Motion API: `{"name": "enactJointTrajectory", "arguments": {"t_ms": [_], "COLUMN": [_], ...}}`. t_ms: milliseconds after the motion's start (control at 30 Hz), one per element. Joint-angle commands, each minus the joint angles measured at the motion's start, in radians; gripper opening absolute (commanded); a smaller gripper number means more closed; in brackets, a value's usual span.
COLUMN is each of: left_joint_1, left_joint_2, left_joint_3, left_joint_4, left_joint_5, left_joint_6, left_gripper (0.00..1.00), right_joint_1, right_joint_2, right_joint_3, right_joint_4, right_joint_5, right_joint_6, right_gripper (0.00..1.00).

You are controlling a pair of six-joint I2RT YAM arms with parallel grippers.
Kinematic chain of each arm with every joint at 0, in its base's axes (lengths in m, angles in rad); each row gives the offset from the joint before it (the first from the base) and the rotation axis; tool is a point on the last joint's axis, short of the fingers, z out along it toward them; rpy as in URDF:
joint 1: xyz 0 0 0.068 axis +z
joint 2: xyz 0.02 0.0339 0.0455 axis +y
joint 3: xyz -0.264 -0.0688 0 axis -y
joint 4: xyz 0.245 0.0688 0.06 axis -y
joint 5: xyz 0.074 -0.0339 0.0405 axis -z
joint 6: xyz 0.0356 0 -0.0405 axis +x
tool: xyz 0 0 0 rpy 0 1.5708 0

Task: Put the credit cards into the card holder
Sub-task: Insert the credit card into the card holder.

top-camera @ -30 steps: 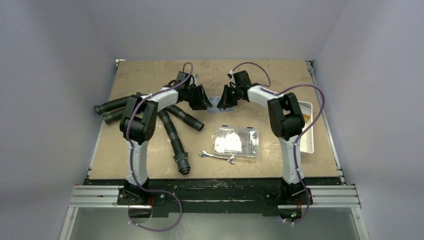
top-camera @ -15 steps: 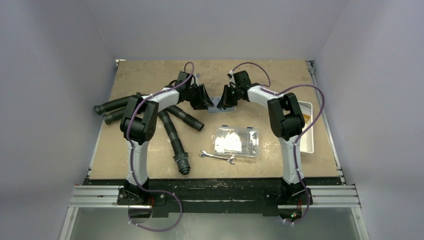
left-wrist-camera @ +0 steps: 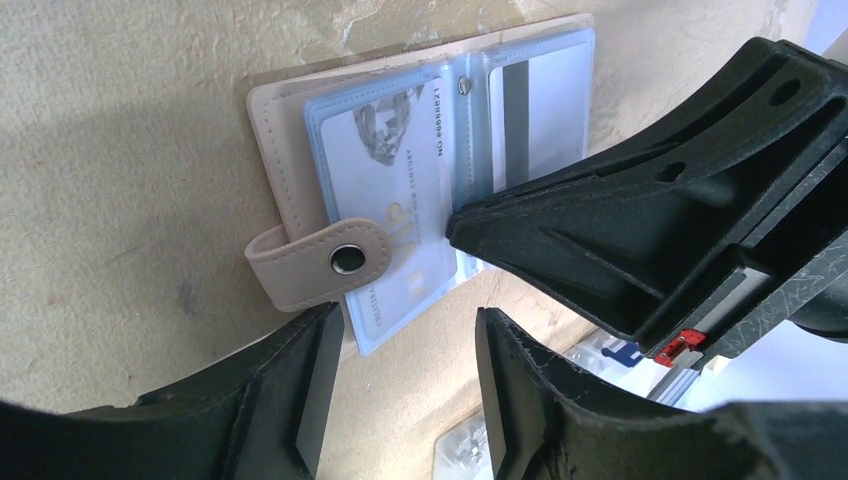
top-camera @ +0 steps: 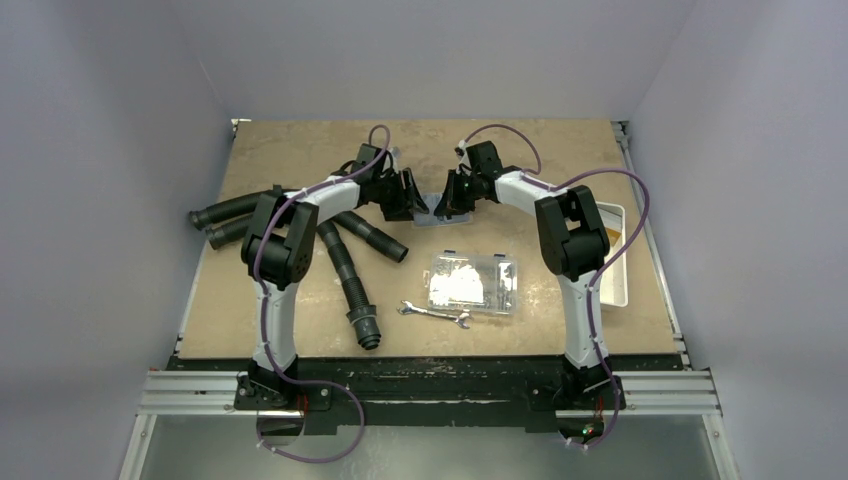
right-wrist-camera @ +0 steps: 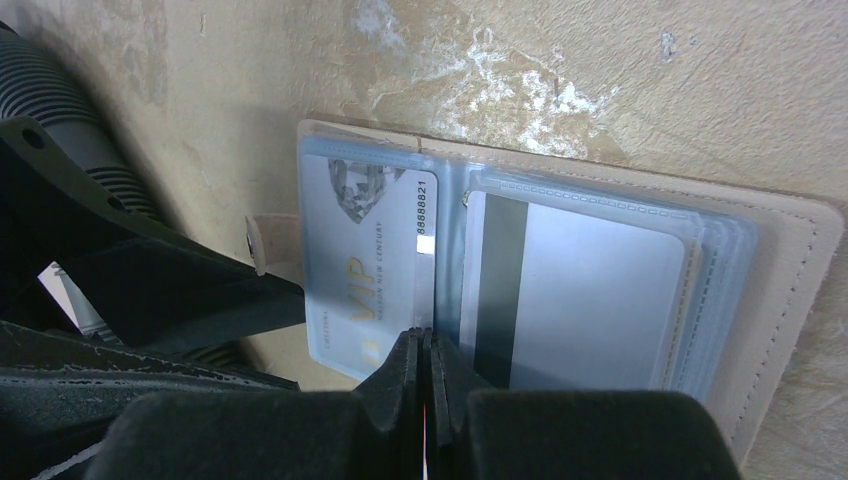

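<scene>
The card holder [left-wrist-camera: 275, 170] lies open on the table at the far middle, a tan cover with clear sleeves and a snap strap [left-wrist-camera: 300, 270]. One light-blue credit card [left-wrist-camera: 390, 200], printed VIP, sits in the left sleeve with its lower end inside. A second card [right-wrist-camera: 590, 300], dark stripe up, is in the right sleeve. My left gripper [left-wrist-camera: 405, 335] is open just below the VIP card's corner, holding nothing. My right gripper [right-wrist-camera: 425, 350] is shut, its tips on the holder's centre fold. From above both grippers [top-camera: 408, 195] [top-camera: 447, 195] crowd the holder [top-camera: 432, 212].
Black ribbed hoses [top-camera: 340, 250] lie under and left of the left arm. A clear plastic compartment box [top-camera: 472, 283] and a wrench [top-camera: 435, 314] sit in the near middle. A white tray [top-camera: 615, 255] stands at the right edge.
The left gripper's jaws have spread wider apart. Both arms stay almost where they were.
</scene>
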Motion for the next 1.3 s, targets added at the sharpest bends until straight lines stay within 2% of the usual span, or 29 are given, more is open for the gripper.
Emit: {"name": "enactJointTrajectory", "arguments": {"t_ms": [0,433,967,1267], "left_joint_1": [-0.008,-0.018,-0.048,-0.076], "left_joint_2": [-0.031,-0.073,-0.072,-0.039], "left_joint_3": [0.004,-0.005,0.016,0.087], "left_joint_4": [0.04,0.048,0.081,0.047], "left_joint_5": [0.023,-0.017,0.01,0.004], "left_joint_6": [-0.018,-0.003,0.002,0.021], "left_gripper": [0.54,0.51,0.47,0.5], "right_joint_1": [0.003,0.004,0.005,0.001], "right_joint_2": [0.028,0.034,0.038,0.003], "right_joint_3": [0.025,0.026,0.03,0.004], "right_joint_4": [-0.004,-0.01,-0.01,0.068], "right_joint_5": [0.036,0.033,0.015,-0.09], "right_joint_6": [-0.016,-0.019,-0.019,0.03], "right_gripper": [0.0,0.0,0.0,0.0]}}
